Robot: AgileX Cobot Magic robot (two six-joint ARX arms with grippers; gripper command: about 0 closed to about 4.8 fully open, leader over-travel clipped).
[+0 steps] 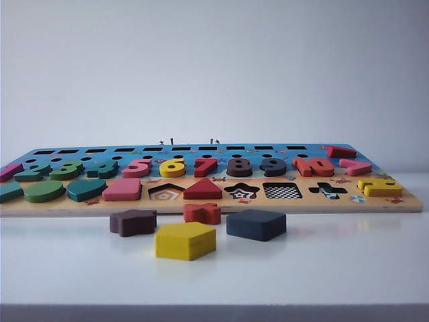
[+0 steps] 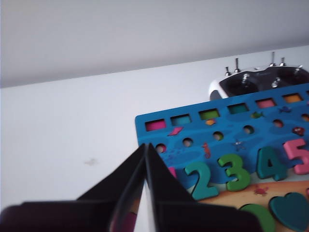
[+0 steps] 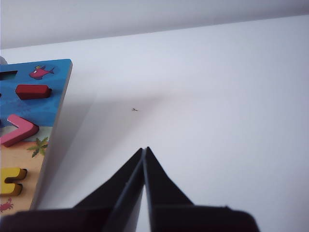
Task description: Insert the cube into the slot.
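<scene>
Left gripper [image 2: 146, 150]: fingers pressed together, nothing held, poised over puzzle board [image 2: 227, 140] corner by green digits. Right gripper [image 3: 145, 153]: clenched, empty, over bare table [image 3: 203, 96] beside board edge. Neither seen in exterior view. Cube [image 1: 256, 224] lies on table before board, untouched; slot [image 1: 282, 190] at its 1 o'clock, vacant. Step judged: approach not begun. Next: fingers to be opened, cube reached.

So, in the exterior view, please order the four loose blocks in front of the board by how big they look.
1. Yellow pentagon block, though it lies nearest the camera, so this is unsure.
2. Navy cube.
3. Brown star block.
4. Red block, partly hidden behind the pentagon, so its rank is unsure.
</scene>
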